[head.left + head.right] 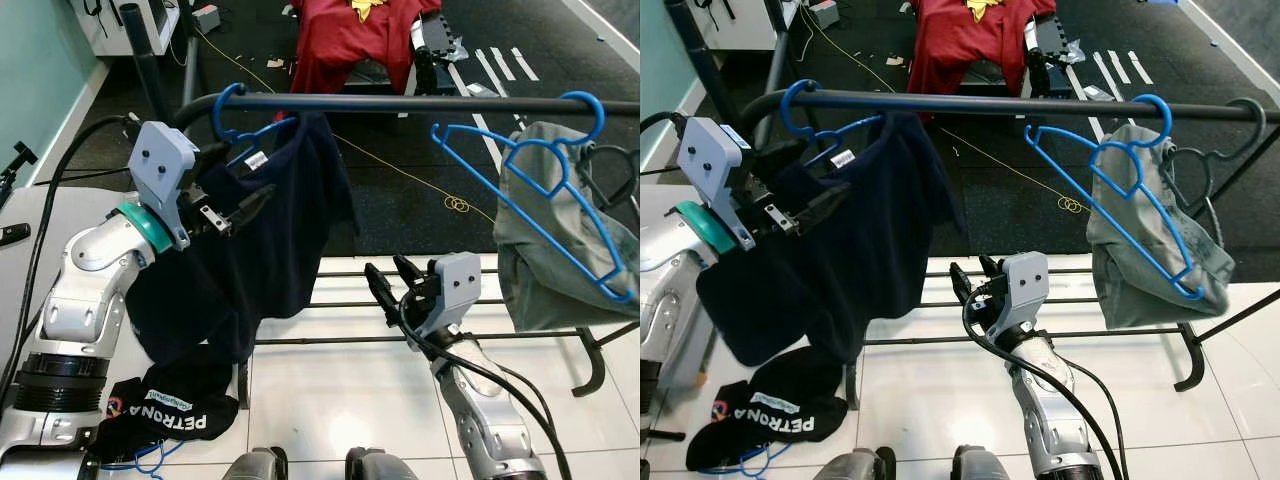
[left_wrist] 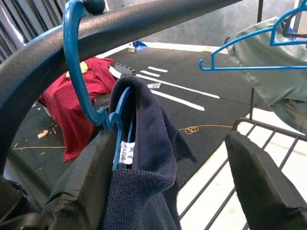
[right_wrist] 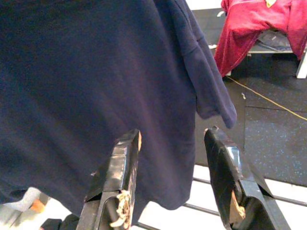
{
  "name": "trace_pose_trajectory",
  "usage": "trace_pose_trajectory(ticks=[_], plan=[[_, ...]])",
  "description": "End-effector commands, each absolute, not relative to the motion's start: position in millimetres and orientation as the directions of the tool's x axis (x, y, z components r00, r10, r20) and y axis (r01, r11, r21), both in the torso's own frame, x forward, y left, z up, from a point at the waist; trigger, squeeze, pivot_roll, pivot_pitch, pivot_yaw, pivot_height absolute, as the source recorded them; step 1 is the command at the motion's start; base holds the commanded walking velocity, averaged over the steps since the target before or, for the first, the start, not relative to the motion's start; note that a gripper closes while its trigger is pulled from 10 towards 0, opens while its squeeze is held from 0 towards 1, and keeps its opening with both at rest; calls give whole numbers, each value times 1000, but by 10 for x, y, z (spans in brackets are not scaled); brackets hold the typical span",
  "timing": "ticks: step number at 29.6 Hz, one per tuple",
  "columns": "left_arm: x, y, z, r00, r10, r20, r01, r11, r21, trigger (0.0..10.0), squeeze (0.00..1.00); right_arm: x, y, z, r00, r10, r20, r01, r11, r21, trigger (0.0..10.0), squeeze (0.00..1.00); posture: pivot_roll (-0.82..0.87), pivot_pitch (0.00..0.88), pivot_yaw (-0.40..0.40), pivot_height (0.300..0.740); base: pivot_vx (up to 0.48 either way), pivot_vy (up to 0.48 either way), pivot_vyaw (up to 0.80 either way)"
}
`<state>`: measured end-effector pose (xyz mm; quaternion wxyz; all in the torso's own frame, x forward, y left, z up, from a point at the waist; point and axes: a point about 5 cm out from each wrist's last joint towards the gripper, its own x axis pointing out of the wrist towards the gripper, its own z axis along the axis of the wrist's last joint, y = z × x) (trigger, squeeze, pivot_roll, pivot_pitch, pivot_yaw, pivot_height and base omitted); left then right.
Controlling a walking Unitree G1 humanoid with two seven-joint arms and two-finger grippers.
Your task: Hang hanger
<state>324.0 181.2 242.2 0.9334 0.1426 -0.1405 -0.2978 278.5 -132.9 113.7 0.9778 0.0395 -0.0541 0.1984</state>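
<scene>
Two blue hangers hook over the black rail (image 1: 400, 102); the left hanger (image 1: 228, 118) carries a navy shirt (image 1: 270, 230), its hook over the rail's left end where the bar bends down; the right hanger (image 1: 540, 190) sits tilted beside a grey-green garment (image 1: 545, 240). The left gripper (image 1: 240, 208) is raised at the shirt's collar, fingers spread wide either side of the cloth, clamping nothing. The right gripper (image 1: 392, 275) hovers lower, near the rack's bottom bars, fingers parted and empty, pointing at the shirt's hem. A black printed garment (image 1: 170, 405) lies on the white tiled floor (image 1: 340, 390) at near left; red clothing (image 1: 350, 40) is heaped far behind.
</scene>
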Motion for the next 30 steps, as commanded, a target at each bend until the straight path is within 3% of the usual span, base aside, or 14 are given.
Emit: trace_pose_trajectory(ticks=[1,3,7,14,22,26,30], plan=[[3237,1829,2397,792,-592,149,525,785,330,10000,0,2756,-1359,1112,920,375,113,-383,922,59,10000,0,-28,118,55,740,0,0,0],[3158,1769,2529,746,-629,216,589,776,227,10000,0,2751,-1364,1108,920,376,110,-383,922,61,10000,0,-25,124,55,740,0,0,0],[3089,1721,2632,701,-659,271,643,749,160,10000,0,2747,-1368,1103,921,376,107,-383,922,61,10000,0,-24,126,55,740,0,0,0],[2995,1652,2780,632,-697,339,707,698,117,10000,0,2743,-1370,1097,921,375,104,-383,922,62,10000,0,-21,130,54,740,0,0,0],[3146,1861,2625,779,-602,178,543,788,290,10000,0,2729,-1368,1081,920,380,97,-386,920,62,10000,0,-19,126,56,740,0,0,0],[3156,1880,2590,793,-591,146,529,788,315,10000,0,2726,-1370,1079,920,380,96,-386,920,61,10000,0,-20,125,56,740,0,0,0],[3157,1905,2383,828,-560,-31,532,768,357,10000,0,2722,-1382,1079,920,381,94,-387,920,58,10000,0,-21,116,55,740,0,0,0]])
